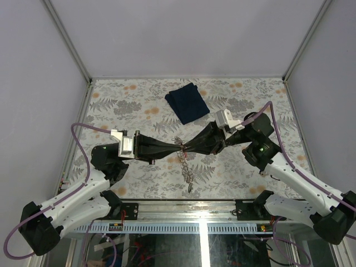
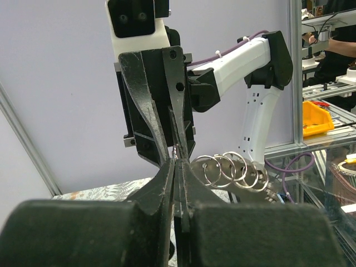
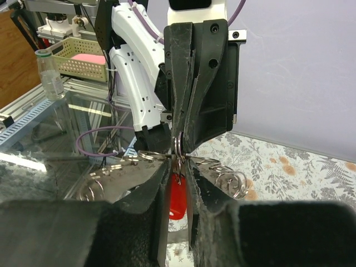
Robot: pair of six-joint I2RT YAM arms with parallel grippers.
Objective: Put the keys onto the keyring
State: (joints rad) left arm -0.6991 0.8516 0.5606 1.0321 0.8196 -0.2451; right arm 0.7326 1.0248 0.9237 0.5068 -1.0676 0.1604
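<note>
Saw the keyring [image 1: 186, 167] lifted up near the middle of the scene. Looked silvery-grey: a flat metal strip with small wire rings threaded along it. Was pinched at its far end between the meeting tips of the left gripper [image 1: 178, 149] and the right gripper [image 1: 186, 148]; stuck out stiffly from there, about level, toward the near side. Made out only one of the keys [image 3: 177, 203], with a red plastic head, hanging just below the pinched spot. Could not tell any other colours.
</note>
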